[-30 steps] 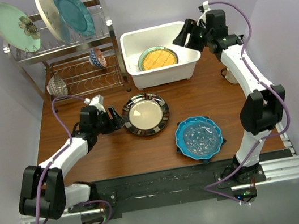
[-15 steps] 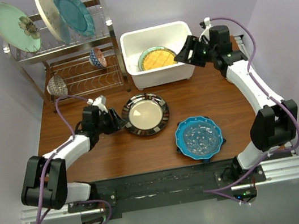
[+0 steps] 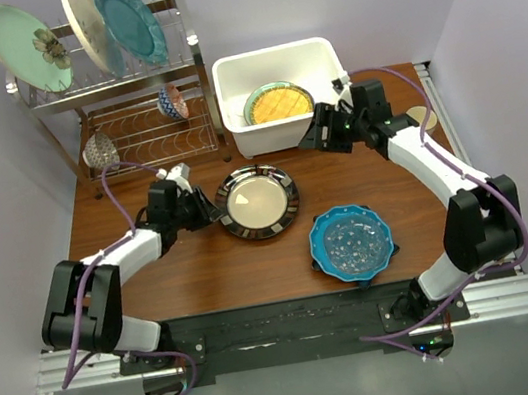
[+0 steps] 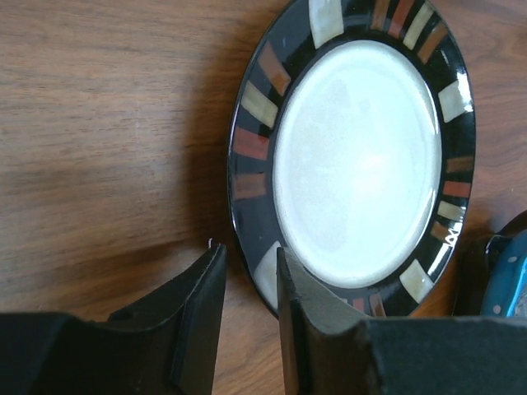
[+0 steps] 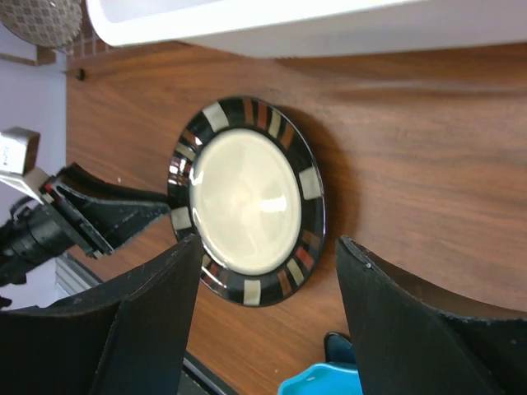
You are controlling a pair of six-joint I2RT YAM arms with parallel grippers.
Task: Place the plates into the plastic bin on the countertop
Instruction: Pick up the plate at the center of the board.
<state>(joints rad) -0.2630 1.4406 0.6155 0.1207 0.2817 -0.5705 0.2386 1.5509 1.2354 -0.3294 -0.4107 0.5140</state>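
My left hand (image 3: 209, 210) narrows at the dark-rimmed plate (image 3: 258, 202) edge; my right hand (image 3: 318, 135) swings from over the bin (image 3: 271, 57) to its front.

Left fingers (image 4: 202, 317) narrowly parted, arm outstretched low; right fingers (image 5: 152, 329) wide apart, elbow bent.

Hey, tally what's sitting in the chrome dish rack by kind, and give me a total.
Plates: 3 (mint flower plate, pale plate, teal plate)
Small patterned bowls: 2 (right bowl, left bowl)
Total: 5 in the dish rack
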